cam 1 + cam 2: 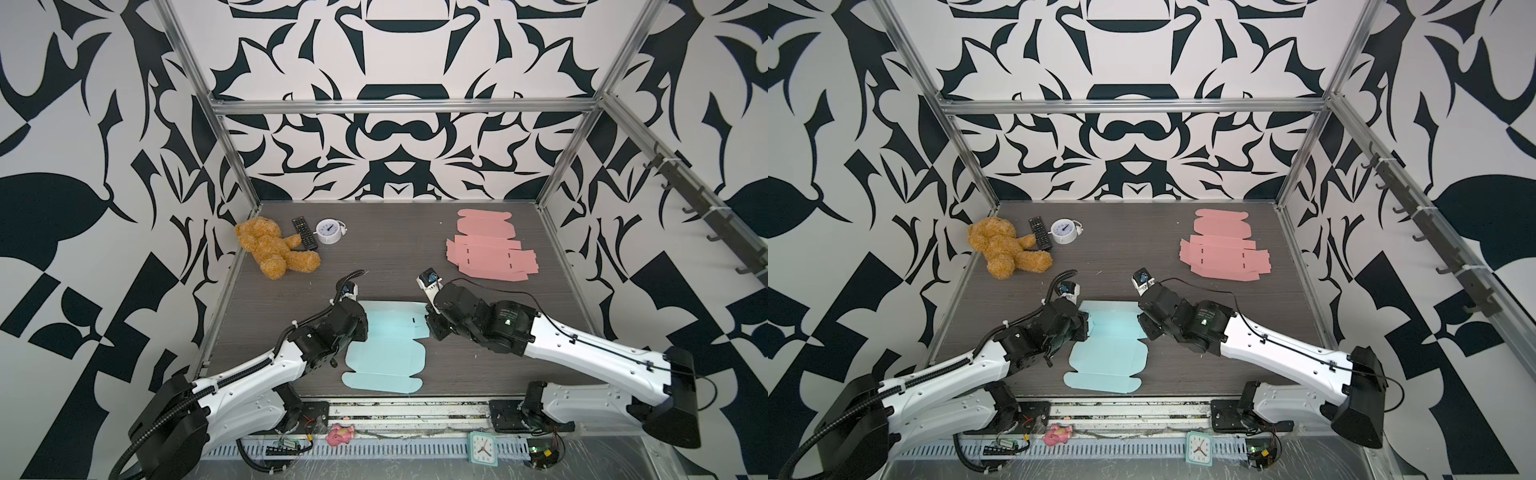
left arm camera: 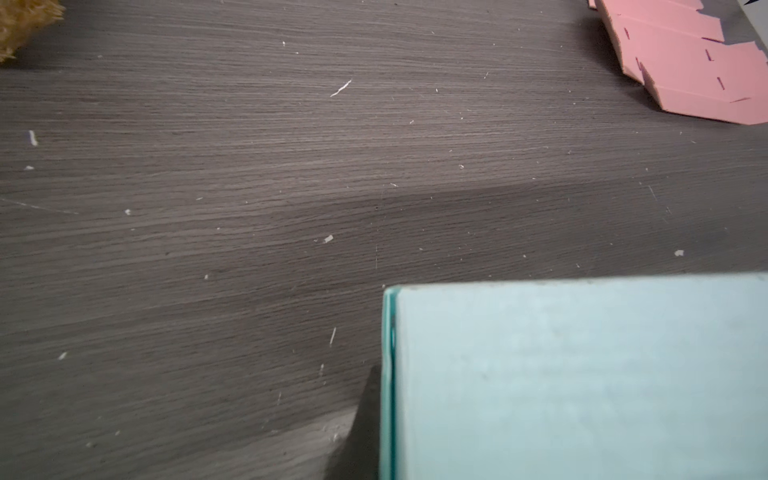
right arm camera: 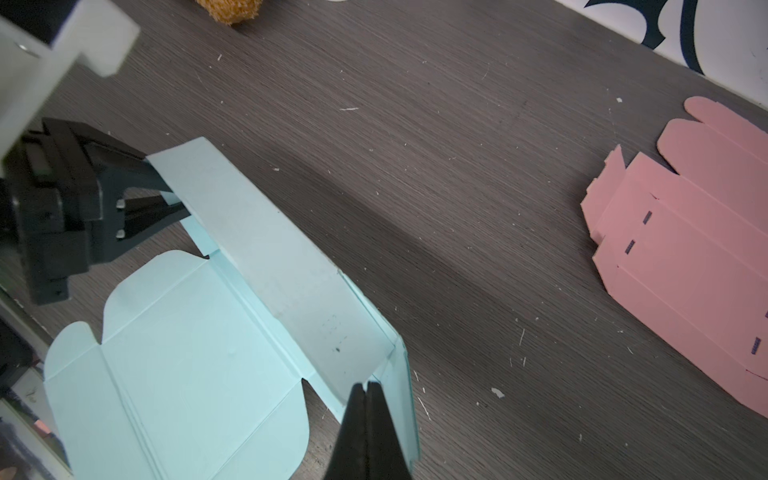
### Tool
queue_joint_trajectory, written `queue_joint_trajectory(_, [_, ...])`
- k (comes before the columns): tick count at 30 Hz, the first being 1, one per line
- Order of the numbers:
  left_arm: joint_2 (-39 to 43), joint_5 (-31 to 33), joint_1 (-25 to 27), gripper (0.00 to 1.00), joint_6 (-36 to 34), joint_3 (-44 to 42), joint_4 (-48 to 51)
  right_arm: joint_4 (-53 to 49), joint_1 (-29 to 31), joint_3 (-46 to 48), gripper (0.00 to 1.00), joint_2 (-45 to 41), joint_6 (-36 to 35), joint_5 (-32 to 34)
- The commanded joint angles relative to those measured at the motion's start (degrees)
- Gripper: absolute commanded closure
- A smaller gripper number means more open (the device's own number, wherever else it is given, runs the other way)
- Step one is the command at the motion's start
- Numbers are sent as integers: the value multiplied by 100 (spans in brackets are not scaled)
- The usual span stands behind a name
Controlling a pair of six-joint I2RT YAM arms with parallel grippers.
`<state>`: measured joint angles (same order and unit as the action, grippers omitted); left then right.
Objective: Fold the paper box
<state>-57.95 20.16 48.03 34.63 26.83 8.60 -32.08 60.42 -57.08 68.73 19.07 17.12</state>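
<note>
Between left gripper (image 3: 176, 202), right gripper (image 3: 367, 387): paper box (image 3: 187, 353), wall pinched

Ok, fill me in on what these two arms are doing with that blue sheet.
Both arms are folding the blue box blank near the front of the table. The left gripper and the right gripper each pinch one end of its far panel, which stands raised off the table while the rest of the sheet lies flat. The pink blanks sit untouched at the far right.
</note>
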Motion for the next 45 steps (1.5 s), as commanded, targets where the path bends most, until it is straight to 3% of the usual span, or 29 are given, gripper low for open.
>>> queue_joint_trajectory(1, [104, 10, 22, 94, 118, 36, 89, 181, 66, -251, 99, 101, -46, 211])
queue_joint_trajectory(27, [562, -168, 31, 95, 245, -136, 142, 623, 461, -468, 100, 837, -50, 159])
queue_joint_trajectory(45, [860, -299, 31, 95, 442, -135, 311, 1504, 684, 731, 100, -809, -663, 135])
